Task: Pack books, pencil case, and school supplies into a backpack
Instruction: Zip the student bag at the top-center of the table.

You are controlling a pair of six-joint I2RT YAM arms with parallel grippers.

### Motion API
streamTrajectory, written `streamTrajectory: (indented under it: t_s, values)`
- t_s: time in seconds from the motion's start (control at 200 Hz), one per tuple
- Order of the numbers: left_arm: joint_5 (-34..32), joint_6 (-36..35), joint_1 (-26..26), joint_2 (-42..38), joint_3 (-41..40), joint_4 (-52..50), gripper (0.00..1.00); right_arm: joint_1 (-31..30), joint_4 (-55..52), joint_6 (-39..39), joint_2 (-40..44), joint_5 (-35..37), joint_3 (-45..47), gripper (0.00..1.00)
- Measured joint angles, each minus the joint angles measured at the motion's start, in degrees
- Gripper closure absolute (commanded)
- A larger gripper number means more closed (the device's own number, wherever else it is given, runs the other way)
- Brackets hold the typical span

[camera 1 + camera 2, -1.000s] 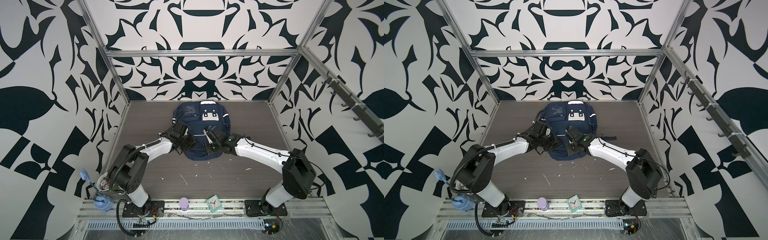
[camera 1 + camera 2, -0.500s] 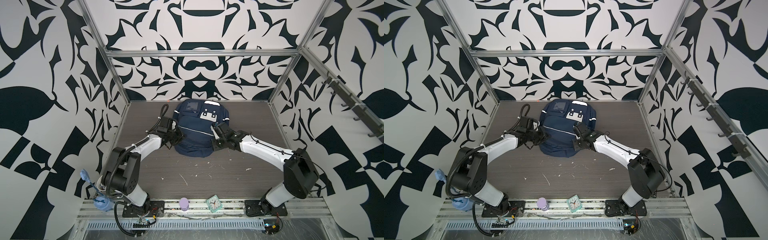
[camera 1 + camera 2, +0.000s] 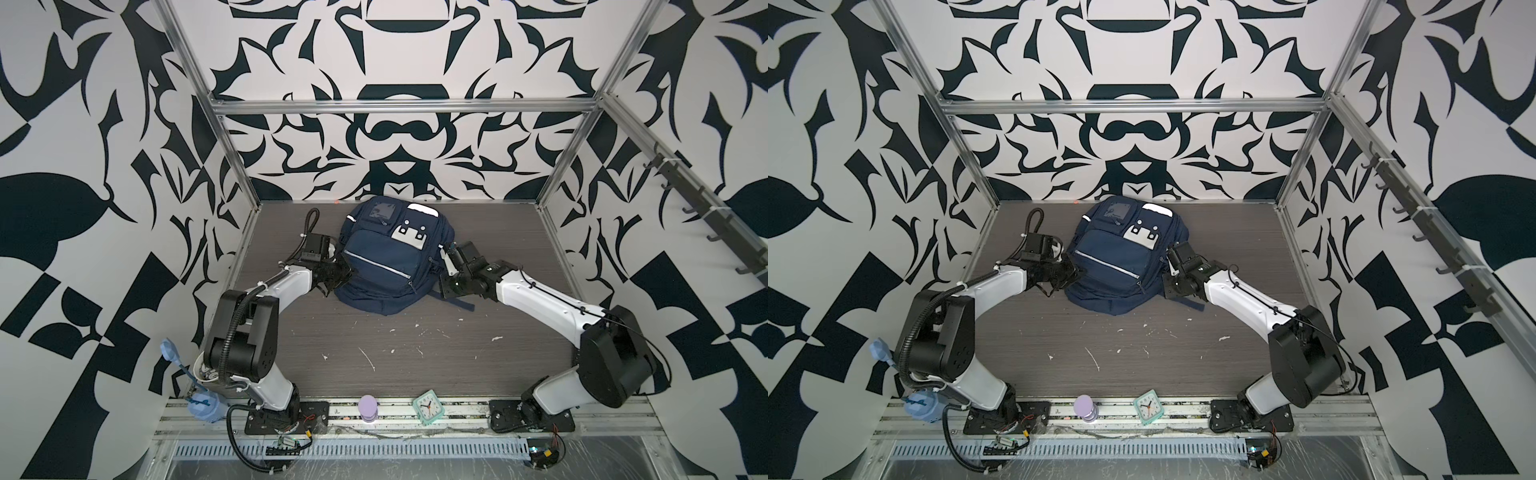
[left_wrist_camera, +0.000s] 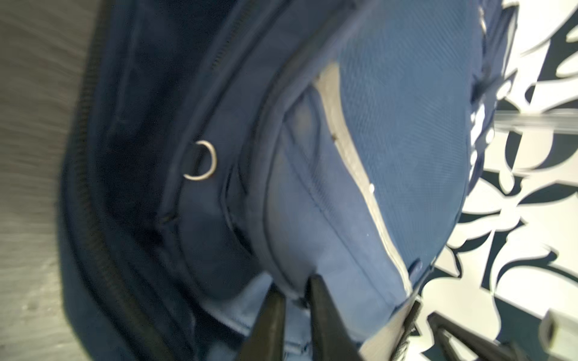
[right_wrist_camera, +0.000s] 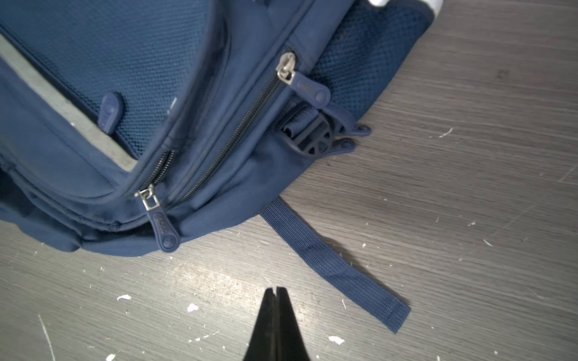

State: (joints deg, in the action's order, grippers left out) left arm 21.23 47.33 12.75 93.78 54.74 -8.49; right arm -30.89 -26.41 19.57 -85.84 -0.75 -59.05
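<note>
Navy backpack (image 3: 390, 249) lies front-up — white patches (image 3: 409, 237), silver reflective strip (image 3: 382, 266)

The left arm (image 3: 286, 282) and right arm (image 3: 536, 296) are recorded as white links joined by black housings (image 3: 253, 328) on black base plates (image 3: 318, 415), with a corrugated hose (image 3: 231, 336) fitted to the left, a thin cable (image 3: 557, 296) to the right, and tapered black fingers (image 5: 266, 331).

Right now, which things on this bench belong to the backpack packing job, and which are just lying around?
For the job:
- backpack
- left gripper, at the backpack's side
- right gripper, beside it
- no books, pencil case or supplies in view

Lying about:
- teal alarm clock
- small lilac container
- pale blue container
- white scraps
</note>
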Motion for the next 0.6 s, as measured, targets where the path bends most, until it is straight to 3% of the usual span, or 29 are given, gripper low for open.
streamTrajectory:
  t_s: [0.14, 0.28, 0.6]
  values:
    - [0.33, 0.35, 0.09, 0.04, 0.31, 0.2, 0.47, -0.39, 1.18, 0.7, -0.26, -2.1, 0.24, 0.77]
    - [0.52, 0.5, 1.7, -0.5, 0.28, -0.02, 0.43, -2.69, 2.73, 0.66, -2.36, -3.13, -0.22, 0.61]
    - [0.17, 2.45, 9.01, -3.82, 0.26, -0.39, 0.41, -7.04, 4.02, -0.31, -10.4, -3.98, -5.01, 0.55]
